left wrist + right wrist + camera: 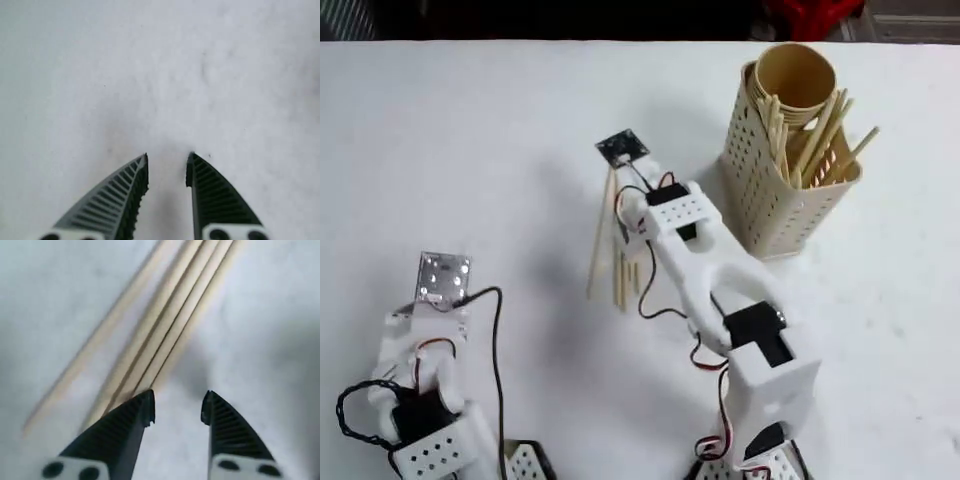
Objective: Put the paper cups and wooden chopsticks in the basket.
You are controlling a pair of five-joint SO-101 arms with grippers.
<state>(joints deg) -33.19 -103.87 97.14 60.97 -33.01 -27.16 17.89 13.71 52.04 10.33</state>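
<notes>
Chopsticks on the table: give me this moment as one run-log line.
loose chopsticks: on table | basket: holds paper cups, more chopsticks | right gripper: open above loose chopsticks | left gripper: open above table

High camera looks steeply down on the whole table (470, 120). Both wrist cameras hover close, facing its surface, and the right one shares the loose chopsticks (170, 315) with overhead.

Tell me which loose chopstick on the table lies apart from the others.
The lone chopstick farthest from the basket: it lies by itself at a slant, while the other chopsticks lie packed side by side at the right gripper.
</notes>
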